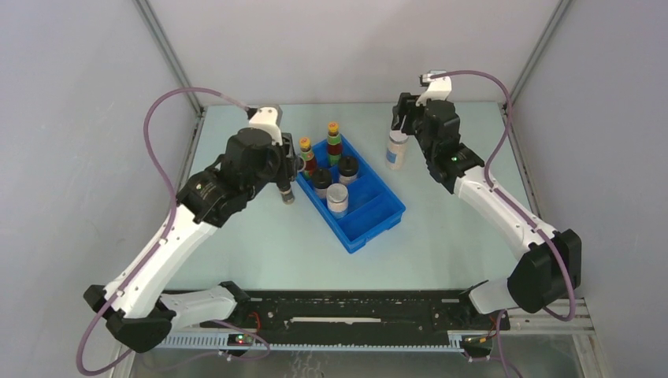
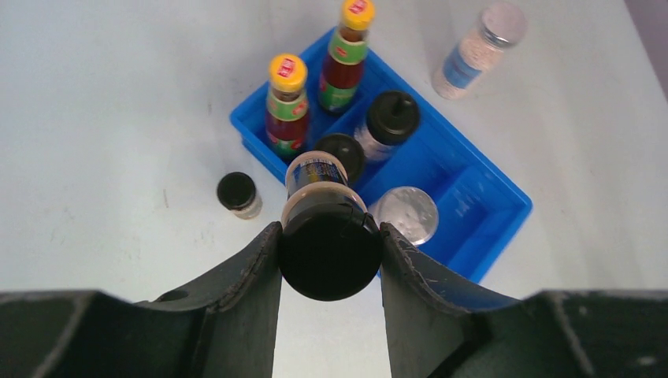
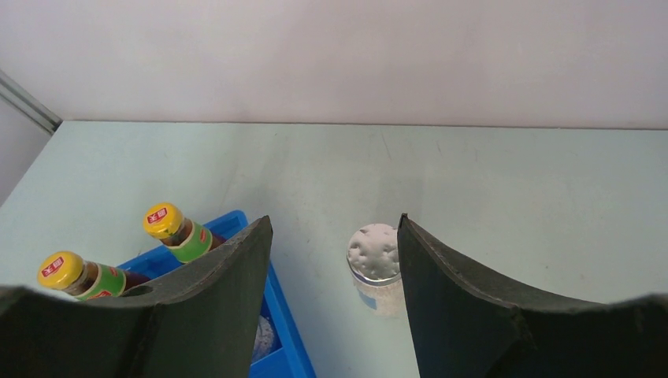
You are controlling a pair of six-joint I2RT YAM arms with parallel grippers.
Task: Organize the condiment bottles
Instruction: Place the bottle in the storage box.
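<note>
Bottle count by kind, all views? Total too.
Tall red bottles: 2
Pale white-capped jars: 2
Black-lidded jars: 4, one held in the left gripper
Total: 8

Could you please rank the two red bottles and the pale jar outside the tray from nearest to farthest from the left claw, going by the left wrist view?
1. Nearer red bottle, at the blue tray's left end, closest to the left claw.
2. Farther red bottle, just behind it in the tray.
3. Pale jar, on the table beyond the tray, to the right.
</note>
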